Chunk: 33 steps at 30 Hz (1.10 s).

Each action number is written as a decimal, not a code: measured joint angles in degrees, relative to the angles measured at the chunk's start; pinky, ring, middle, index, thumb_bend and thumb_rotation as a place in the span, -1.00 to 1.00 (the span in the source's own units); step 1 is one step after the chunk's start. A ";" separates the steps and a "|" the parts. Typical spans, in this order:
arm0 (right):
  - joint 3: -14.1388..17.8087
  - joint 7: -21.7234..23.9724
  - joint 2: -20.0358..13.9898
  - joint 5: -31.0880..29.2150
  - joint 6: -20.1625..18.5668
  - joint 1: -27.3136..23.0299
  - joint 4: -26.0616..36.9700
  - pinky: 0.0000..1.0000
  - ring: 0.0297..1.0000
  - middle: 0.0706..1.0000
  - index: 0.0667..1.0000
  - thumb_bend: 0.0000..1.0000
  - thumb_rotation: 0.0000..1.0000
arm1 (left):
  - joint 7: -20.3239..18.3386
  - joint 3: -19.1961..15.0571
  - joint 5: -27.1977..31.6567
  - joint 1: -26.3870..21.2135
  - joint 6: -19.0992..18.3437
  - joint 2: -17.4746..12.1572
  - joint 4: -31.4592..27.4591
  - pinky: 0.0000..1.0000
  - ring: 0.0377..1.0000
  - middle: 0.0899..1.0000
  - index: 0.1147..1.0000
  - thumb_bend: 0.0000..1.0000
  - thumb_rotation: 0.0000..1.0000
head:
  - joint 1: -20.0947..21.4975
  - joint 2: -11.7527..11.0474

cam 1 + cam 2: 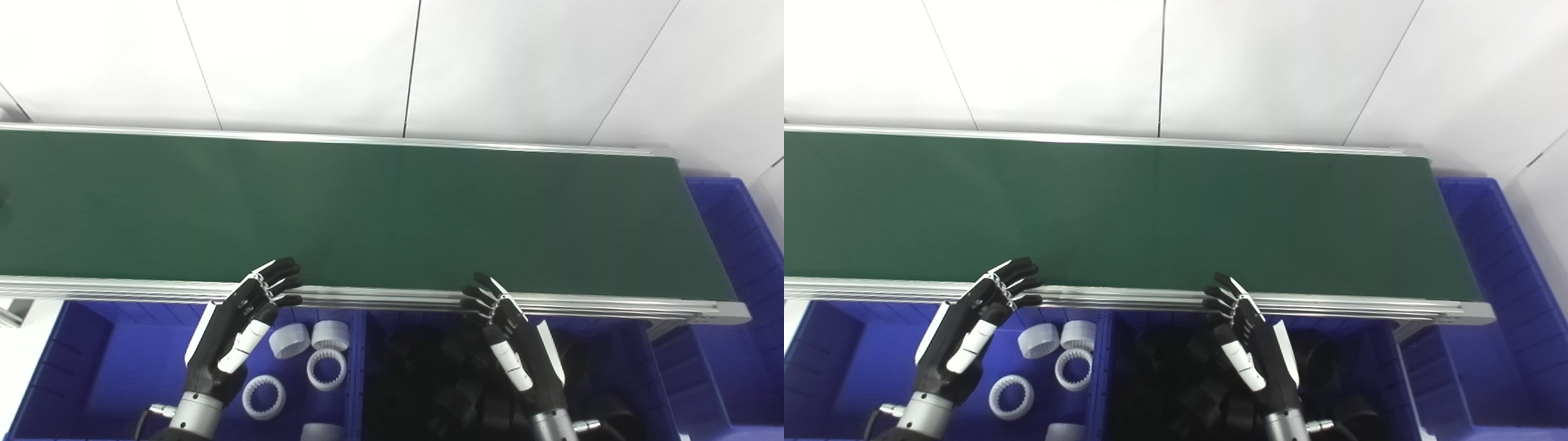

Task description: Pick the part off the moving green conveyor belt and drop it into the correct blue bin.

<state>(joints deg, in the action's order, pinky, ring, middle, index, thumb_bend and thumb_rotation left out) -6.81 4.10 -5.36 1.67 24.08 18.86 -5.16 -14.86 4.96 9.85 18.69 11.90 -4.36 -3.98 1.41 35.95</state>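
Both the left hand (245, 324) and right hand (514, 337) are hovering empty with fingers spread at the green conveyor belt (367, 214) edge, seemingly waiting, since no part is showing beyond them yet.

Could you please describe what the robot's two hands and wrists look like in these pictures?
Both the left hand and the right hand have black segmented fingers, a white thumb section and a white panel along the outer edge of a black palm. Small metal links show at the knuckles. Each hand sits on a silver cylindrical wrist cuff, with a metal connector plug beside it; a dark cable runs from the left one.
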 measured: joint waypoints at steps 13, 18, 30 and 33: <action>0.04 -0.10 0.02 0.10 0.00 0.00 -0.02 0.39 0.52 0.60 0.75 0.39 0.70 | 0.53 0.00 0.03 0.02 0.01 -0.01 0.01 0.39 0.57 0.61 0.55 0.34 0.29 | -0.26 -0.26; 0.08 -0.15 0.03 0.09 0.00 0.00 -0.04 0.39 0.52 0.60 0.75 0.38 0.68 | 0.53 -0.01 0.03 0.01 0.01 -0.01 0.06 0.41 0.58 0.62 0.56 0.34 0.29 | -0.35 -0.35; 0.21 -0.10 0.04 -0.45 0.00 0.01 -0.06 0.40 0.53 0.60 0.75 0.29 0.64 | 0.54 0.18 -0.39 -0.03 0.92 -0.02 0.91 0.40 0.58 0.62 0.57 0.31 0.29 | -6.83 -2.54; 0.46 0.70 -0.08 -1.63 0.00 0.00 -0.46 0.43 0.55 0.63 0.79 0.27 0.65 | 0.59 0.49 -1.67 -0.07 2.13 0.04 1.90 0.37 0.55 0.60 0.55 0.34 0.22 | -10.20 -3.78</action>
<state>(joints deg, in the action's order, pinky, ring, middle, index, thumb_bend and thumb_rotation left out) -6.35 4.79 -5.45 0.05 24.08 18.86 -5.62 -14.27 5.45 8.18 18.62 14.03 -4.31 -2.09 -8.79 32.17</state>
